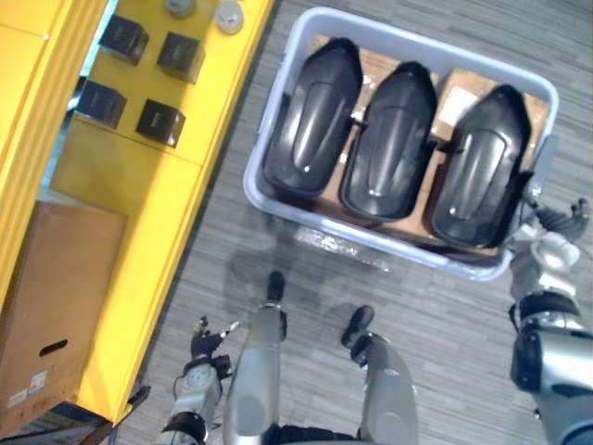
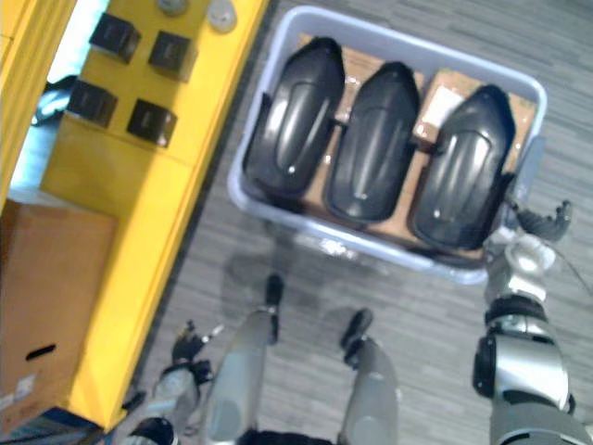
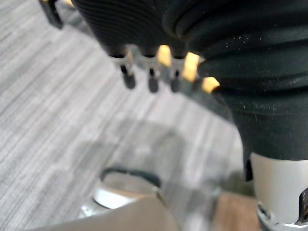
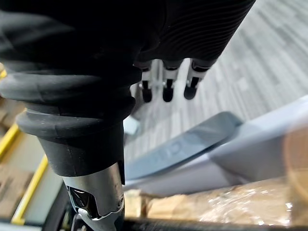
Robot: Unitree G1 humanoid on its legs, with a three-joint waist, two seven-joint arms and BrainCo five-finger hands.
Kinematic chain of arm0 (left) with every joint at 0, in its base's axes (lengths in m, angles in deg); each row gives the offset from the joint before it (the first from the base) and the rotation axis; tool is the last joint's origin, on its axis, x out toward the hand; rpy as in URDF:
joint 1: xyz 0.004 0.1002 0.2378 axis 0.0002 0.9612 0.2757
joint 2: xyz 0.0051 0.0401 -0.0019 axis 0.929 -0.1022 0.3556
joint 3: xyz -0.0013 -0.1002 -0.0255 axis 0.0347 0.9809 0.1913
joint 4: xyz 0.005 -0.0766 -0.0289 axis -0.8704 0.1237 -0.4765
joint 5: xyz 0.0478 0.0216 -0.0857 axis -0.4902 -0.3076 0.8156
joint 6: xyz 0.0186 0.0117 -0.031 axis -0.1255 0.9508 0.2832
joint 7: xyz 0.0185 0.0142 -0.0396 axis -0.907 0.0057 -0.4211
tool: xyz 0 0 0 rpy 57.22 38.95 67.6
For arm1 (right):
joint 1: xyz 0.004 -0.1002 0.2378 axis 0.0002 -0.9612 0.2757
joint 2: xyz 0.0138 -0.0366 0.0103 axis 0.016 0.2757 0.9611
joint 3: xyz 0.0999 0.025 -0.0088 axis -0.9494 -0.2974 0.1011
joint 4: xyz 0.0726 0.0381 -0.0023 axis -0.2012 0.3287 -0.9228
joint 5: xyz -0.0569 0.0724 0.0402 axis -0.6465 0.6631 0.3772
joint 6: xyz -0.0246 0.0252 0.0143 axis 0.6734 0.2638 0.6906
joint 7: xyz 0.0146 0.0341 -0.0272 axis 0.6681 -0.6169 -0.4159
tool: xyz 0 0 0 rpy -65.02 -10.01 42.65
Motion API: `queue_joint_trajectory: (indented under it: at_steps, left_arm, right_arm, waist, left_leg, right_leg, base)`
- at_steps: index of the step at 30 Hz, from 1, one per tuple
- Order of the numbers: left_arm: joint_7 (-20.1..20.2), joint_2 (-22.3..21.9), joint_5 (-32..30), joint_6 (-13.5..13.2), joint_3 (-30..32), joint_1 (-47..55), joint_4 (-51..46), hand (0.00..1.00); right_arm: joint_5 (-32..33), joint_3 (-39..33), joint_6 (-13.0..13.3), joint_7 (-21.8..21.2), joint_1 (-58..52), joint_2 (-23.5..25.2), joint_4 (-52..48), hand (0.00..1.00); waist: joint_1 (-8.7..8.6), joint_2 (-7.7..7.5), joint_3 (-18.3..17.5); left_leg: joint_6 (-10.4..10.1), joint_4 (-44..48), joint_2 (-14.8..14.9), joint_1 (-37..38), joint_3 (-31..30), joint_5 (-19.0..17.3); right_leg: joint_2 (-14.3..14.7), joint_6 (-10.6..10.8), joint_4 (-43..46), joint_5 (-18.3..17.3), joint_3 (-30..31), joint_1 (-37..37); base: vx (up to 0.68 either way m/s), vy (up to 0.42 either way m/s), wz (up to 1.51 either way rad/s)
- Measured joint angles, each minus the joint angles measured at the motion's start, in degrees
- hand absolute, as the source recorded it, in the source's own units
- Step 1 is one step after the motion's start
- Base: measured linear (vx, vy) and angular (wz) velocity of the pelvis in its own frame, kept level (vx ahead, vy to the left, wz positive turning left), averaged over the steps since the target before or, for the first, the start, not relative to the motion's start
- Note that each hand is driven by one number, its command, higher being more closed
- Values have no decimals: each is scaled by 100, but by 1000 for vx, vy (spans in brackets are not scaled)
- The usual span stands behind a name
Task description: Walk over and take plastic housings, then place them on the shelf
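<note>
Three black plastic housings lie side by side in a pale blue bin (image 1: pixel 414 41) on the floor: the left housing (image 1: pixel 310 116), the middle housing (image 1: pixel 389 139) and the right housing (image 1: pixel 477 167). They rest on brown cardboard inside the bin. My right hand (image 1: pixel 559 225) hangs just outside the bin's near right corner, beside the right housing, fingers (image 4: pixel 166 86) relaxed and empty; the bin wall (image 4: pixel 269 144) shows past them. My left hand (image 1: pixel 206 348) hangs low beside the yellow shelf, fingers (image 3: pixel 151 79) loose over the grey floor, holding nothing.
A yellow shelf (image 1: pixel 157 195) runs along the left, carrying several small black boxes (image 1: pixel 160 122) and two round grey pieces (image 1: pixel 227 14). A brown cardboard box (image 1: pixel 56 297) sits at the lower left. Grey striped carpet lies between the shelf and the bin.
</note>
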Motion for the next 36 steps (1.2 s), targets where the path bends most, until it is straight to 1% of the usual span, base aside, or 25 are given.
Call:
queue_joint_trajectory:
  at_steps: [2, 7, 8, 10, 13, 14, 15, 16, 17, 19, 20, 21, 22, 24, 25, 26, 27, 29, 32, 36]
  left_arm:
    - [68, -41, 115, -6, 1, 2, 9, 0]
    - [119, -64, 166, -81, 5, 3, 10, 0]
    - [143, -72, 174, -93, 9, 3, 10, 0]
    - [151, -76, 175, -99, 21, 3, 12, 0]
    - [154, -84, 204, -109, 35, 3, 15, 0]
    - [156, -85, 212, -114, 35, 3, 19, 0]
    - [157, -85, 214, -116, 35, 3, 19, 0]
    - [162, -85, 216, -118, 34, 3, 21, 0]
    - [165, -86, 218, -119, 34, 3, 21, 0]
    - [174, -96, 222, -119, 33, 3, 22, 0]
    - [183, -97, 221, -121, 33, 3, 18, 0]
    - [187, -98, 222, -121, 33, 2, 14, 0]
    - [193, -101, 224, -122, 33, 3, 13, 0]
    - [241, -102, 250, -121, 29, 3, -1, 0]
    - [295, -102, 349, -119, 25, 3, -42, 0]
    - [316, -101, 402, -107, 23, 5, -81, 0]
    - [323, -102, 421, -103, 23, 23, -131, 0]
    - [363, -144, 433, -102, 26, 100, -195, 0]
    - [410, -156, 436, -93, 42, 147, -205, 0]
    - [495, -215, 435, -96, 60, 228, -407, 0]
  right_arm:
    - [-106, 235, -69, -13, 52, 0, -45, 0]
    - [-205, 369, -101, -29, 82, -8, -261, 0]
    - [-214, 377, -206, -82, 88, -7, -270, 0]
    - [-228, 424, -307, -138, 95, -18, -270, 0]
    - [-257, 453, -401, -267, 108, -48, -270, 0]
    - [-320, 478, -538, -371, 124, -95, -270, 0]
    - [-327, 479, -581, -405, 129, -116, -269, 0]
    - [-393, 481, -715, -488, 145, -147, -264, 100]
    - [-455, 485, -791, -510, 164, -164, -256, 100]
    - [-685, 549, -1085, -541, 275, -241, -184, 100]
    - [-853, 600, -1279, -530, 348, -309, -151, 100]
    - [-904, 600, -1377, -524, 364, -352, -141, 100]
    - [-1123, 599, -1596, -524, 408, -423, -93, 100]
    - [-1422, 599, -1909, -524, 465, -498, -11, 100]
    - [-1578, 600, -2108, -527, 532, -525, 44, 100]
    - [-1645, 616, -2357, -637, 606, -527, 106, 100]
    - [-1680, 632, -2458, -659, 615, -509, 128, 100]
    - [-2017, 654, -2701, -632, 625, -532, 122, 100]
    - [-2286, 673, -2838, -728, 539, -513, 130, 100]
    - [-2486, 706, -2814, -724, 455, -395, 123, 100]
  waist:
    - [4, 2, 1]
    - [19, 14, -6]
    - [21, 17, -4]
    - [21, 17, -5]
    - [22, 18, -5]
    - [22, 21, -7]
    - [23, 21, -7]
    - [26, 22, -8]
    - [31, 26, -10]
    - [36, 45, -21]
    - [41, 45, -21]
    - [47, 45, -22]
    - [70, 45, -22]
    - [126, 45, -23]
    - [142, 44, -24]
    - [154, 42, -24]
    - [159, 57, -33]
    - [158, 102, -88]
    - [177, 98, -249]
    - [182, 78, -338]
  left_leg:
    - [-1, 17, -1, 1, -3, 0]
    - [-21, 43, -3, -85, -14, 12]
    - [-24, 59, -2, -108, -17, 15]
    - [-24, 73, 0, -108, -17, 15]
    - [-24, 85, -1, -109, -18, 15]
    - [-23, 97, -2, -114, -22, 14]
    - [-23, 100, -2, -115, -23, 14]
    - [-23, 96, -6, -116, -25, 14]
    - [-23, 90, -9, -120, -27, 14]
    - [-19, 69, -24, -126, -42, 21]
    - [-22, 21, -33, -125, -53, 56]
    - [-16, -4, -38, -125, -57, 74]
    - [-33, -39, -42, -125, -62, 106]
    - [-52, -87, -40, -118, -89, 141]
    - [-69, -144, -42, -103, -105, 180]
    - [-79, -217, -60, -71, -127, 250]
    - [-82, -259, -72, -63, -154, 278]
    - [-99, -335, -85, -66, -181, 330]
    - [-115, -383, -78, -67, -201, 352]
    - [-115, -367, -61, -67, -204, 352]
  right_leg:
    - [-16, -8, 68, -33, 2, -15]
    - [-48, -27, 213, -82, 10, -151]
    - [-53, -36, 242, -90, 10, -178]
    - [-53, -37, 250, -91, 12, -177]
    - [-60, -37, 264, -91, 11, -177]
    - [-67, -39, 275, -93, 9, -177]
    - [-84, -39, 281, -95, 8, -178]
    - [-85, -37, 300, -103, 6, -180]
    - [-87, -36, 315, -113, 4, -184]
    - [-103, -34, 326, -133, -18, -188]
    - [-111, -34, 321, -133, -40, -190]
    - [-115, -34, 318, -133, -59, -190]
    - [-119, -37, 320, -135, -91, -189]
    - [-122, -56, 328, -146, -123, -189]
    - [-129, -64, 334, -151, -141, -188]
    - [-147, -72, 336, -156, -160, -186]
    - [-158, -77, 337, -159, -177, -186]
    - [-177, -92, 339, -169, -256, -183]
    - [-174, -104, 331, -178, -295, -180]
    - [-151, -106, 315, -179, -302, -161]
  base:
    - [0, 0, 0]
    - [0, 0, 0]
    - [0, 0, 0]
    - [0, 0, 0]
    - [0, 0, 0]
    - [0, 0, 0]
    - [0, 0, 0]
    - [0, 0, 0]
    - [-24, -6, 6]
    - [-29, -16, 9]
    - [-19, -14, 9]
    - [-10, -19, 11]
    - [-2, -24, 9]
    - [3, -30, 8]
    - [16, -39, 9]
    - [15, -33, 11]
    - [23, -35, 16]
    - [21, -29, 13]
    - [16, -18, 5]
    - [0, 0, 0]
